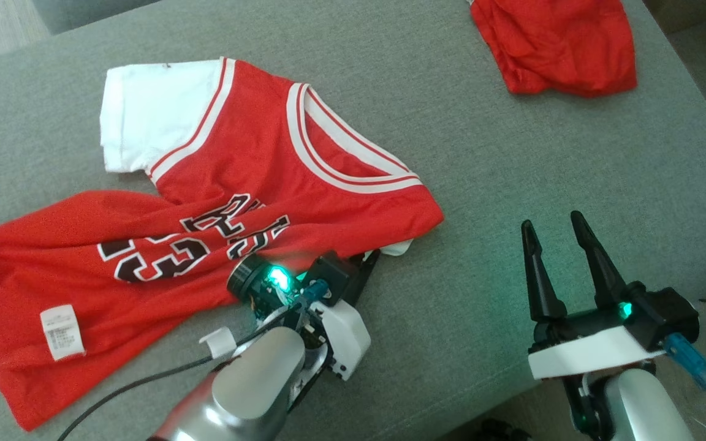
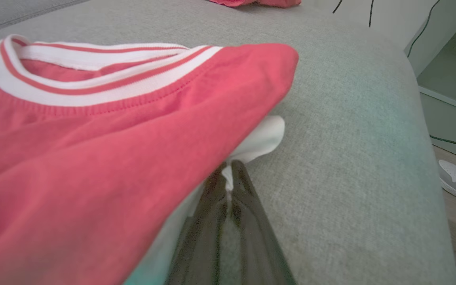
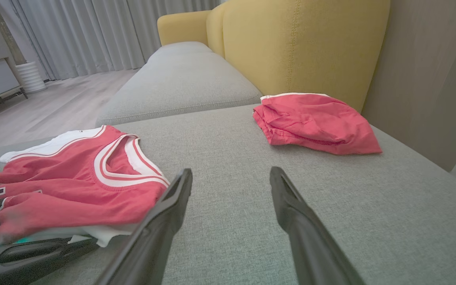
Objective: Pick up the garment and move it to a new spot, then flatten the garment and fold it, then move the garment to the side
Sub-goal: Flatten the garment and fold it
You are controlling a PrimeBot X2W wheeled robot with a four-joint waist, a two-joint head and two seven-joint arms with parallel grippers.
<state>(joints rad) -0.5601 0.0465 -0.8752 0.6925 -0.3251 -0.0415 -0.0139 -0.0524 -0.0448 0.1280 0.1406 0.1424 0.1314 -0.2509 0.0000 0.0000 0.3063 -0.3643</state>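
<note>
The left arm lies low over the cushion (image 1: 482, 153), its left gripper (image 1: 370, 258) clamped on the white sleeve (image 2: 263, 136) poking out under the jersey (image 1: 236, 177). The jersey lies rumpled, well left of the right gripper (image 1: 550, 225), whose fingers stand apart on nothing. The left wrist view shows cloth pinched at the tips. The right wrist view shows shorts (image 3: 315, 122) before a yellow backrest (image 3: 299, 47).

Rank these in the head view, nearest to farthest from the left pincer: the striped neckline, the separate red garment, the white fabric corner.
1. The white fabric corner: pinched at the tips of the left pincer.
2. The striped neckline: farther up, slightly left.
3. The separate red garment: far upper right, lying apart.
</note>
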